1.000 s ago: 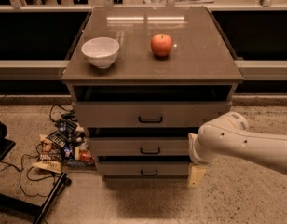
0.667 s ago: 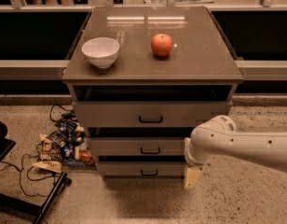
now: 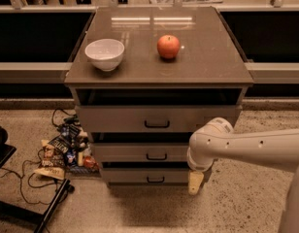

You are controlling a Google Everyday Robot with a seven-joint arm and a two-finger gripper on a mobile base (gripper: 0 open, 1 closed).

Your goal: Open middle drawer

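The grey-beige cabinet has three drawer fronts. The middle drawer is the second front, with a small black handle at its centre; it sits set back under the top drawer, which stands out further. The lowest drawer is below it. My white arm comes in from the right. The gripper hangs below the arm's wrist at the cabinet's lower right corner, level with the lowest drawer and to the right of the middle handle.
A white bowl and a red apple stand on the cabinet top. Snack packets and cables lie on the floor at the cabinet's left. A black stand leg crosses the lower left floor.
The arm and gripper have moved a little to the left, closer to the cabinet's right front corner. The drawers have not moved.
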